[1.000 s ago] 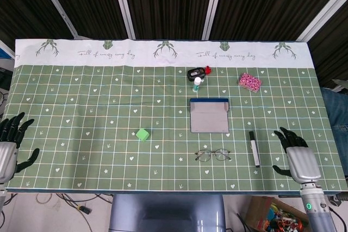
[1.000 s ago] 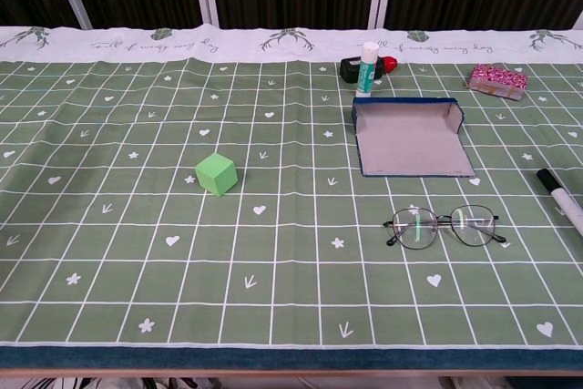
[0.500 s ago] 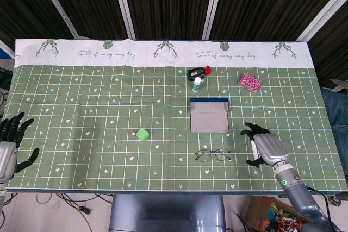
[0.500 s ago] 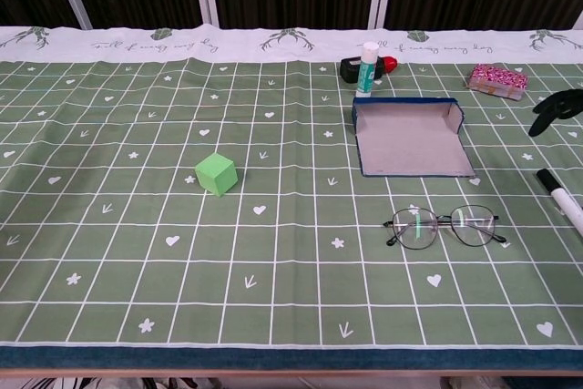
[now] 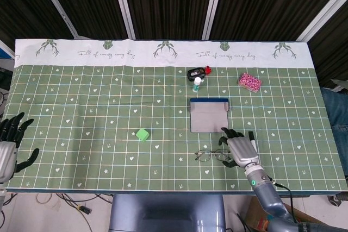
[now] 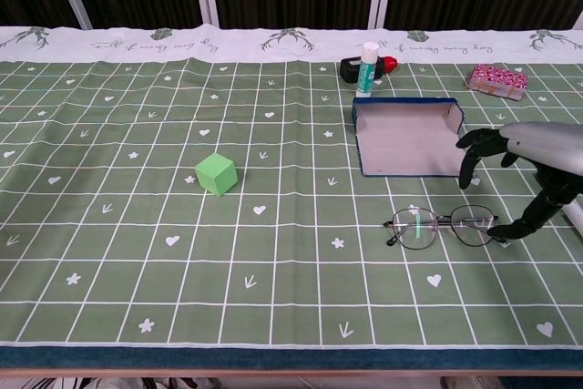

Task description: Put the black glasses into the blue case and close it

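The black thin-framed glasses (image 5: pixel 210 155) (image 6: pixel 444 226) lie folded on the green cloth, just in front of the blue case (image 5: pixel 209 116) (image 6: pixel 410 138). The case lies open with its grey lining up. My right hand (image 5: pixel 239 148) (image 6: pixel 528 157) hovers at the right end of the glasses, fingers spread and holding nothing. Its thumb reaches down beside the right lens. My left hand (image 5: pixel 10 142) hovers at the table's left front edge with fingers apart and holds nothing; only the head view shows it.
A green cube (image 5: pixel 142 135) (image 6: pixel 216 173) sits left of centre. A marker (image 5: pixel 251 136) lies partly under my right hand. Behind the case stand a glue stick (image 5: pixel 197 84) (image 6: pixel 367 68) and a black object (image 5: pixel 194 73). A pink packet (image 5: pixel 249 82) (image 6: pixel 496 80) lies at the back right.
My right hand has moved left from the table's right front edge, past the marker, to the right end of the glasses. The left hand, glasses and case have not moved.
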Controlling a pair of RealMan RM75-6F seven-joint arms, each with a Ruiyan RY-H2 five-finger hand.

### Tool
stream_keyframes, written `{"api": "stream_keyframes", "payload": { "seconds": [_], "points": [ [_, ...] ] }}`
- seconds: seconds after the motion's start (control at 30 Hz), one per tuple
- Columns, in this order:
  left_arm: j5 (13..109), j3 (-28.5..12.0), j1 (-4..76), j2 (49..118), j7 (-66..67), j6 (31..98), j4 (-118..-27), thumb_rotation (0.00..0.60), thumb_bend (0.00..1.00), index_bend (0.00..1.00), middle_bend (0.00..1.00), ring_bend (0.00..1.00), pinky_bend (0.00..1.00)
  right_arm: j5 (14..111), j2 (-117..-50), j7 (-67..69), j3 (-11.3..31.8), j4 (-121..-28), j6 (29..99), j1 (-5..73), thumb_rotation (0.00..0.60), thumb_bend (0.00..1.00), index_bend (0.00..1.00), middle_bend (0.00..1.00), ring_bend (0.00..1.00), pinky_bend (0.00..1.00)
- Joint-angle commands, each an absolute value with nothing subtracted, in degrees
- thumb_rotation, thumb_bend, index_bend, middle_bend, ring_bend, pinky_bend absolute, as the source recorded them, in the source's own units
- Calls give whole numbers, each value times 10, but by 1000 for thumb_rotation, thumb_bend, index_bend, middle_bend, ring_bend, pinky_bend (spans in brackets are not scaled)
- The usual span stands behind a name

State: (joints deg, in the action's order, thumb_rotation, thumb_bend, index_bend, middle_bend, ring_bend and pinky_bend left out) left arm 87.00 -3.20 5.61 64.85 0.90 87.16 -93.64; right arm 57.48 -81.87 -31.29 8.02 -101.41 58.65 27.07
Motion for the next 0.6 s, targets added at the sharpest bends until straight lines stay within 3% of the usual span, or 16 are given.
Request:
{"api": "stream_keyframes", "payload": {
  "seconds": [0.03, 0.6],
  "points": [
    [870, -32, 57, 648, 8, 871, -937, 600, 313, 111, 0, 0, 0, 545, -849, -352, 80, -1008, 610, 285, 600, 313, 406, 97, 124, 205],
    [870, -32, 57, 648, 8, 870, -937, 600, 313, 111, 0, 0, 0, 486, -924, -410, 86, -979, 655, 314, 600, 342, 494, 98, 125, 205]
  ]
}}
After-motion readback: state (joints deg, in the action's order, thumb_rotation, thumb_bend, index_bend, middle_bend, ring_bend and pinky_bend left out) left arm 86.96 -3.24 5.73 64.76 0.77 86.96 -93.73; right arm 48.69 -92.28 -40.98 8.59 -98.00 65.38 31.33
